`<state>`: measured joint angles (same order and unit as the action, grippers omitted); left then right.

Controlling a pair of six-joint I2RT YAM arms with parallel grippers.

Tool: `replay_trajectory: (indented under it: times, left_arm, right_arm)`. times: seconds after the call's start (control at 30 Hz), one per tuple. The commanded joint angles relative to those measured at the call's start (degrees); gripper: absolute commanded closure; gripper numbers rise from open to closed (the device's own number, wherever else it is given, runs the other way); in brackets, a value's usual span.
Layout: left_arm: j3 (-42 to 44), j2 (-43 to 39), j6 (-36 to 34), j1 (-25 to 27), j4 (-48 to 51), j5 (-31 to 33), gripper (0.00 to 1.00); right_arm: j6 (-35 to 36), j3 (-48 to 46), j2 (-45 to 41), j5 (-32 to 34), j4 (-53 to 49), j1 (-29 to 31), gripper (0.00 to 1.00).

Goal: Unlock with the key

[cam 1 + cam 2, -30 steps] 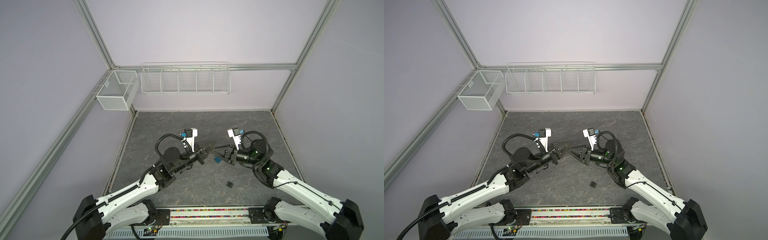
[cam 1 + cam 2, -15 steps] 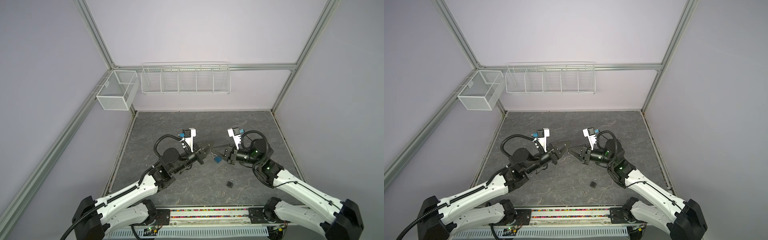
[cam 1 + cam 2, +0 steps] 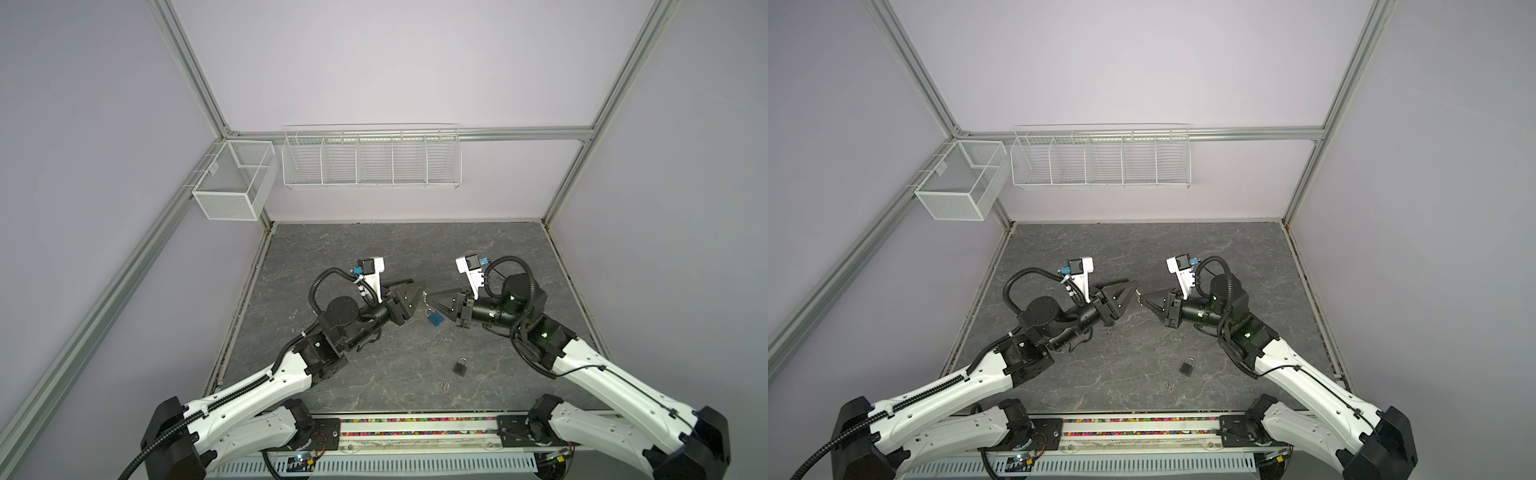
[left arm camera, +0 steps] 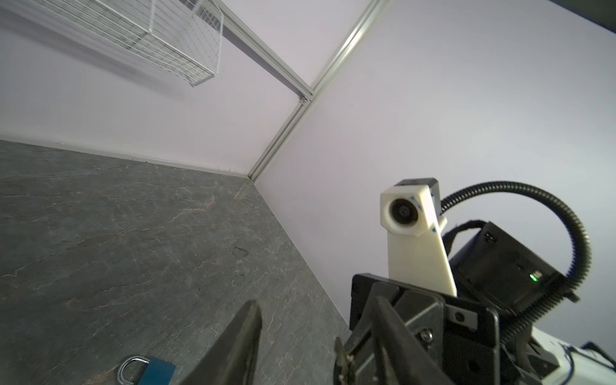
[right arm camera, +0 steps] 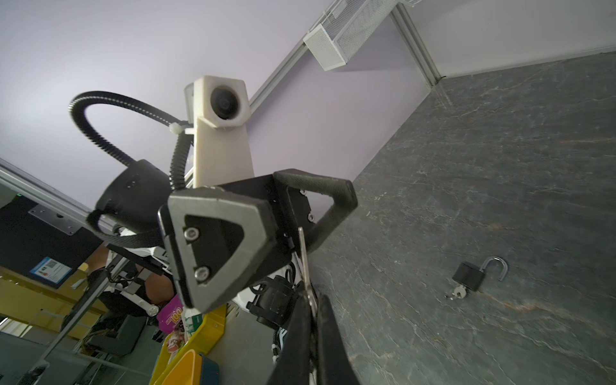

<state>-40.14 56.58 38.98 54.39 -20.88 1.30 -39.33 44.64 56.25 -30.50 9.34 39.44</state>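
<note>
The right gripper [image 3: 432,298] had its fingers [image 5: 300,336] pinched shut on the small silver metal key [image 5: 304,263], whose blade poked out toward the left gripper [image 3: 419,294]. That gripper's fingers stood apart, clamping nothing. Just below the two, the blue padlock with a silver shackle [image 3: 435,319] lay on the grey stone-patterned desk [image 3: 374,257], its shackle apparently closed. Nearer the robot's base lay a black padlock [image 5: 471,275], its shackle swung open and a key in its underside.

The key was probably light, thin, stiff and slick, and liable to pivot in a pinch. Holding it by the flat head, with the blade free, seemed best. The blue padlock looked compact, hard and dense for its size. It wanted gripping across the flat body faces, with the keyway left exposed.

The white wire basket with five compartments [image 3: 372,162] on the back wall and the white mesh box [image 3: 232,187] in the corner showed nothing inside.
</note>
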Motion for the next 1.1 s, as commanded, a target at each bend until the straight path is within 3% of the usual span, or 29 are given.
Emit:
replay_trajectory:
  times: [0.0,0.23,0.4,0.6,0.8,1.07]
  left_arm:
    - [-0.4,-2.3,6.4,0.1,7.4,9.3,0.45]
    - [-5.2,2.1,20.9,0.3,27.7,10.9,0.43]
    - [-2.1,7.6,28.4,1.9,25.3,7.3,0.43]
    - [-3.6,16.7,33.4,4.4,28.3,5.1,0.41]
    - [-6.3,26.3,34.9,5.8,26.3,1.8,0.4]
    - [-13.5,38.1,34.3,6.7,23.5,0.6,0.4]
  right_arm:
    - [5.3,2.9,-1.9,4.2,-11.0,-1.4,0.94]
    - [9.8,4.9,-2.3,5.0,-26.1,-6.8,0.94]
    - [11.2,2.9,-2.4,7.4,-33.5,-12.0,0.94]
    - [10.4,-1.5,-1.3,7.6,-34.7,-16.1,0.94]
    - [9.5,-5.4,-1.1,9.8,-34.4,-18.2,0.94]
    - [10.0,-6.2,3.1,6.6,-34.1,-20.8,0.94]
